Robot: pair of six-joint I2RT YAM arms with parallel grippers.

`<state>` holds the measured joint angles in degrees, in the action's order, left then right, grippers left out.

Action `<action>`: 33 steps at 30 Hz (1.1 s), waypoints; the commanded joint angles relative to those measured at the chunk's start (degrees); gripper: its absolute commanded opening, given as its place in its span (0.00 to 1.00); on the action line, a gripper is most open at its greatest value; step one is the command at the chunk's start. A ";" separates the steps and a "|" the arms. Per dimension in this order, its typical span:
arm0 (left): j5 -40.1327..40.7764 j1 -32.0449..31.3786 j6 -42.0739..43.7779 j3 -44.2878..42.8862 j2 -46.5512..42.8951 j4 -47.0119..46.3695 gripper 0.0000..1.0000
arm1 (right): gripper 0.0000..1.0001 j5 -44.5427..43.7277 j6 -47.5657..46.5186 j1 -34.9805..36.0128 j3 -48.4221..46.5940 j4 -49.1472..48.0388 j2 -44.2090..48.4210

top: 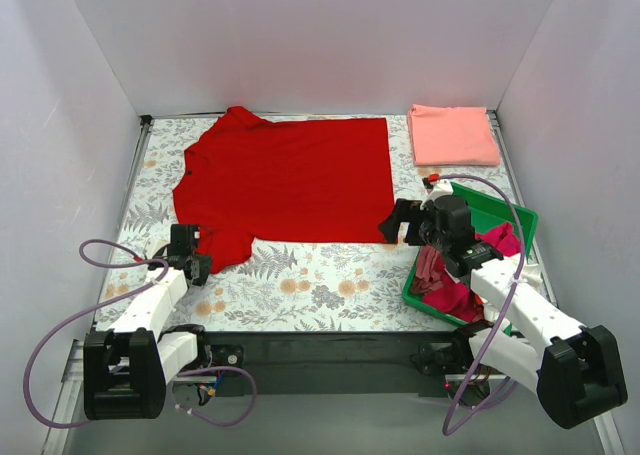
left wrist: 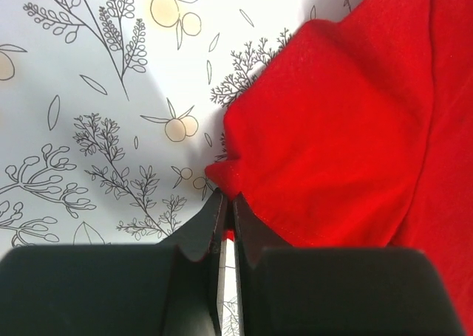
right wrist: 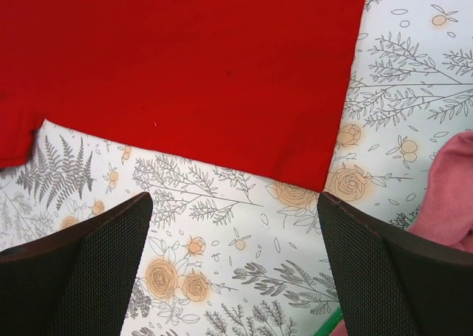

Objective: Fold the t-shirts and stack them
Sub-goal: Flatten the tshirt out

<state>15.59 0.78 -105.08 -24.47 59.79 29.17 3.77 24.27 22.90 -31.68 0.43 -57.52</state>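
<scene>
A bright red t-shirt (top: 290, 180) lies spread flat on the floral cover, collar to the left. My left gripper (top: 188, 258) is shut on the edge of its near left sleeve (left wrist: 310, 136), a sliver of red cloth pinched between the jaws. My right gripper (top: 398, 222) is open and empty, hovering just off the shirt's near right hem corner (right wrist: 325, 177). A salmon-pink t-shirt (top: 453, 135) lies folded at the far right. Magenta and dusty pink shirts (top: 455, 275) are bunched in the green bin; one pink edge shows in the right wrist view (right wrist: 451, 196).
The green plastic bin (top: 505, 207) stands at the right, under my right arm. The floral table cover (top: 300, 285) lies bare between the shirt and the near edge. White walls enclose the table on three sides.
</scene>
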 commanded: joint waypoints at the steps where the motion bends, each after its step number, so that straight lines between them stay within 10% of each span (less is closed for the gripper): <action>1: 0.05 0.10 1.54 0.56 -0.81 -0.25 0.00 | 0.98 -2.54 3.76 -0.04 0.30 -2.36 1.18; 12: -3.03 0.02 3.04 1.00 -5.47 -2.36 0.00 | 0.91 5.37 -0.10 0.05 -3.81 1.13 -8.99; 33: -4.35 0.02 2.68 3.11 -11.10 -3.68 0.00 | 0.61 -8.24 4.90 3.99 -12.53 8.27 -27.56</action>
<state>11.11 0.78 -102.72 -21.80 49.39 26.22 0.73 25.98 25.82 -42.35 6.79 -85.76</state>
